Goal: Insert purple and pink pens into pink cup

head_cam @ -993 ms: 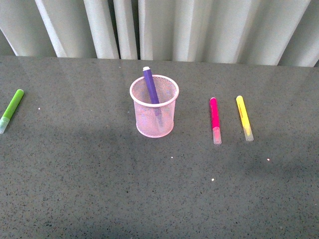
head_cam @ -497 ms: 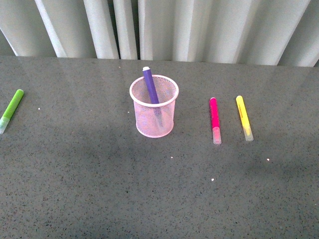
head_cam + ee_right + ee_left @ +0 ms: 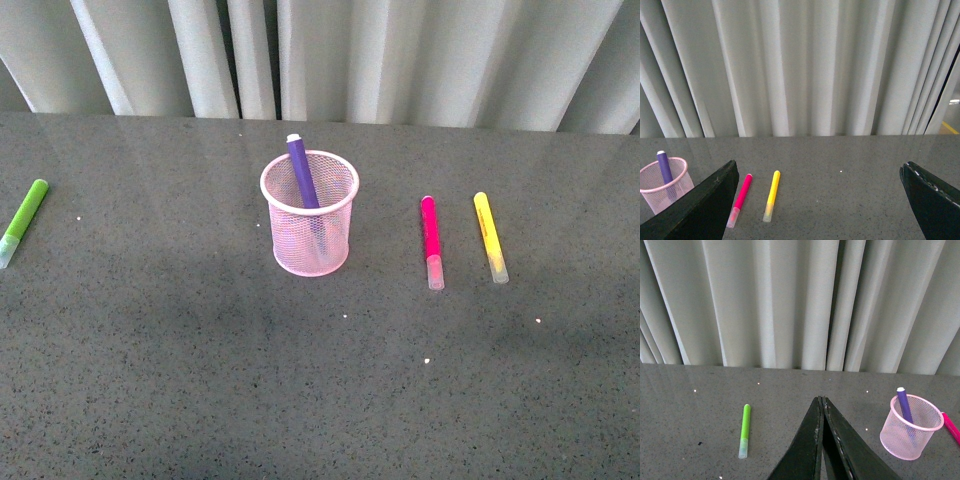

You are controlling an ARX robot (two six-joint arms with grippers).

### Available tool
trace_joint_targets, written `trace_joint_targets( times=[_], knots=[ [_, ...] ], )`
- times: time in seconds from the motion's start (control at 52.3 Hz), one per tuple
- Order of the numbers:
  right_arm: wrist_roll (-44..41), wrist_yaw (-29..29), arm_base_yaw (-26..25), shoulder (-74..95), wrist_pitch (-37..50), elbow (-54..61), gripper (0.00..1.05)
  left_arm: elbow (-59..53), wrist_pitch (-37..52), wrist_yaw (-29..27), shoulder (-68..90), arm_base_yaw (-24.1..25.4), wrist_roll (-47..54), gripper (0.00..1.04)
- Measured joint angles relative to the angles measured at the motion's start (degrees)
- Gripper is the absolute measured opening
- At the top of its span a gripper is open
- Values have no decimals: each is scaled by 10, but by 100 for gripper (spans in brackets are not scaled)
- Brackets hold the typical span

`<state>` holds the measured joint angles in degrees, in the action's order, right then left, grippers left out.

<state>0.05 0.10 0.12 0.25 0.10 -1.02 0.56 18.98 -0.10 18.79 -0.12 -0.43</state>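
Observation:
The pink cup (image 3: 309,214) stands upright mid-table, with the purple pen (image 3: 301,172) leaning inside it, its tip above the rim. To the cup's right the pink pen (image 3: 431,241) lies flat on the table, clear cap toward me. Neither arm shows in the front view. In the left wrist view my left gripper (image 3: 821,399) is shut and empty, with the cup (image 3: 910,427) and the purple pen (image 3: 904,404) off to one side. My right gripper (image 3: 820,170) is open wide, empty, with the pink pen (image 3: 741,199) by one finger (image 3: 710,200) and the cup (image 3: 666,184) beyond.
A yellow marker (image 3: 490,236) lies parallel to the pink pen, on its right. A lime-green marker (image 3: 22,220) lies at the table's far left edge. Grey curtains (image 3: 330,55) hang along the back edge of the dark speckled table (image 3: 300,380).

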Motion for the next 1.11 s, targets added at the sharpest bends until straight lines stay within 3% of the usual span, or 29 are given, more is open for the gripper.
trace_joint_targets(
  times=[0.497,0.611,1.108],
  knots=[
    [0,0,0,0,0,0,98,0,-90,0,-91,0,0,4],
    [0,0,0,0,0,0,98,0,-181,0,-163,0,0,4],
    [0,0,0,0,0,0,98,0,-189,1,-186,0,0,7]
  ],
)
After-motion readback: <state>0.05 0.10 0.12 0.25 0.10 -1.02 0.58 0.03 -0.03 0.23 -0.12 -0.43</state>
